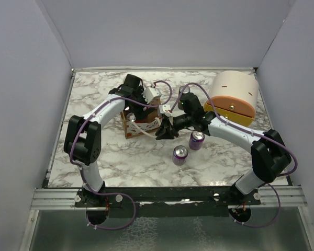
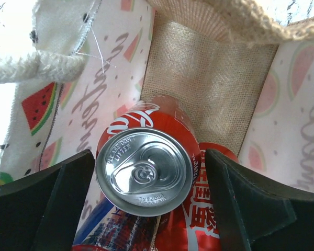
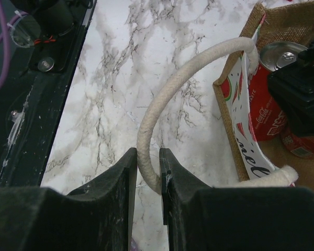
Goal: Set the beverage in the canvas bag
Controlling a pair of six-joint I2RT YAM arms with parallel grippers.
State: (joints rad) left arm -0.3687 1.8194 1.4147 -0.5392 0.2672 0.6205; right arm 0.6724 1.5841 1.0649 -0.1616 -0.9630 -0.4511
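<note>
Marble-patterned white and grey counter (image 1: 225, 162) carries a small tan burlap tote (image 2: 209, 89) left of centre, its white side panels printed with red watermelon slices and grey script. Inside the tote stands a red cola can (image 2: 146, 167) with a silver pull-tab top. Left tool (image 2: 149, 157) straddles the can, jaws spread just clear of its sides. Right tool (image 3: 148, 167) is clamped on the tote's white rope handle (image 3: 146, 130).

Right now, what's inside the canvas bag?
A red Coca-Cola can stands upright in the canvas bag, with another red printed can or pack lower beside it. They cover part of the bag's floor, so anything underneath is hidden.
</note>
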